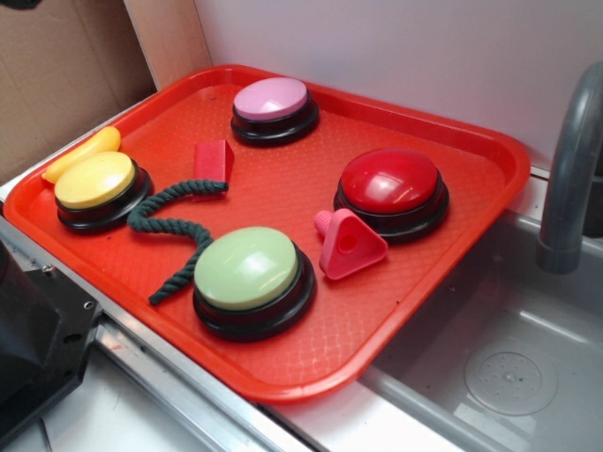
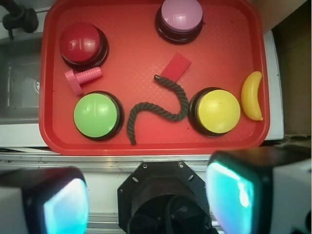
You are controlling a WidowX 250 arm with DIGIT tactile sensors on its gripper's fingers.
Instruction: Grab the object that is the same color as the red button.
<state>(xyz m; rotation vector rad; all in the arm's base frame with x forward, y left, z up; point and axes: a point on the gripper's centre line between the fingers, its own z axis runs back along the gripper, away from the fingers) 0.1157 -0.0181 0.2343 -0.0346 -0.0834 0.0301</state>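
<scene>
Red block: the small solid red wedge-shaped block lay on the red tray, roughly between the pink button and the yellow button, well apart from the red button.
Colour match: its red matched the dome of the red button; the pink triangular piece beside that button was paler and had a hole, so it was not the target.
Neighbours: one end of the dark green rope touched or nearly touched the block's lower edge; I could not tell which. A yellow banana lay at the tray edge past the yellow button, and the green button sat near the front.
Claw: the claw was spread wide and held nothing, its two fingers showing at the bottom corners of the wrist view, high above the near rim of the tray and not yet over the block.
Handling, as a judgement: the block looked stiff, light and smooth, likely to skid on the textured tray if nudged sideways, and not fragile.
Where to grip, as a judgement: across the two flat parallel sides, not the sloped face, which would squeeze it out.
Risk: closing low could catch the rope end.
Bench: the tray rested on a bench beside a grey sink.
</scene>
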